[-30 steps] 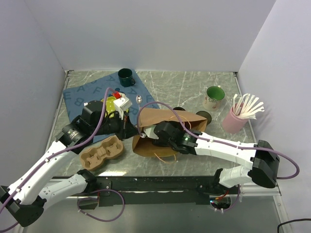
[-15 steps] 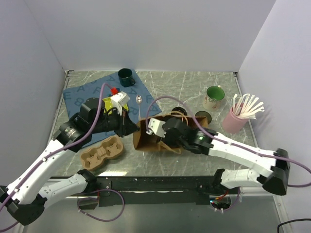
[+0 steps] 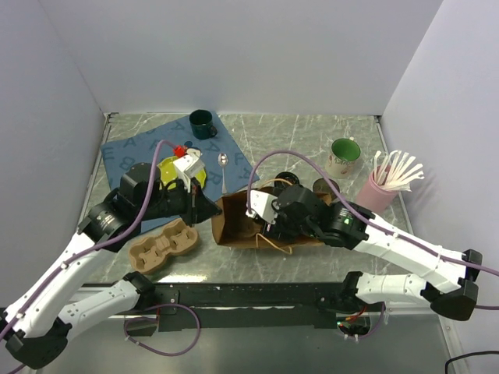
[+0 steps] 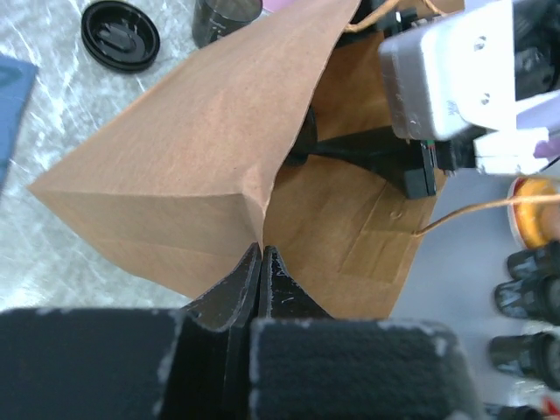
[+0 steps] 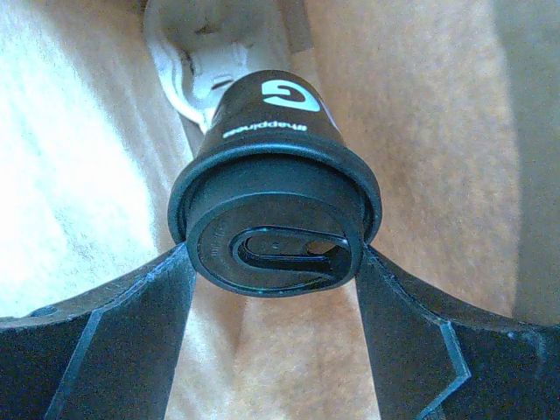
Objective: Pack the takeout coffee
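Paper bag (image 3: 234,227) is laid mid-frame with takeout coffee (image 5: 276,219) tucked inside. Cup carrier (image 3: 164,245) is parked to its lower left, and a loose lid (image 4: 121,33) looks to be left just behind.

Overhead camera faces down; both wrist views, close, seemingly share the bag (image 4: 175,175).
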You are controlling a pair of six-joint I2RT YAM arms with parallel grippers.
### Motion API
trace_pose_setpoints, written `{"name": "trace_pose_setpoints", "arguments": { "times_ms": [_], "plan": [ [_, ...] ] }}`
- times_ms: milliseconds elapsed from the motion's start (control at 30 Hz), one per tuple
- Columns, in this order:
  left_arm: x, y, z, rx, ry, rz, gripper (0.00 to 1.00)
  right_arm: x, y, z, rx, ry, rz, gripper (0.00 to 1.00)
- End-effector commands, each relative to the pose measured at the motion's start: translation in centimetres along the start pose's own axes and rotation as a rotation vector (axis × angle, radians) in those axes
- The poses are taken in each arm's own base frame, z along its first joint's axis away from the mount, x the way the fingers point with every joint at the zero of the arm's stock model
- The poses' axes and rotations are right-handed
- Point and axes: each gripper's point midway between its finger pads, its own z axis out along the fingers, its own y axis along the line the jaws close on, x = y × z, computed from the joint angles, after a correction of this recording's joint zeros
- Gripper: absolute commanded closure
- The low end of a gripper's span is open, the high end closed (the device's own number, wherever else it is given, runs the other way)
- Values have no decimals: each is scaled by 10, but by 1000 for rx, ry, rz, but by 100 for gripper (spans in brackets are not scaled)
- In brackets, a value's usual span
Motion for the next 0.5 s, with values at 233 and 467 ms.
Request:
{"name": "trace_pose_setpoints", "arguments": {
  "times_ms": [233,467],
  "plan": [
    [-15,-5,0,73,-130,252,99,25,17,18,21,53,-143,53],
    [-2,-8,-4,110,-117,333,99,37,11,31,107,83,-185,53]
  ]
}}
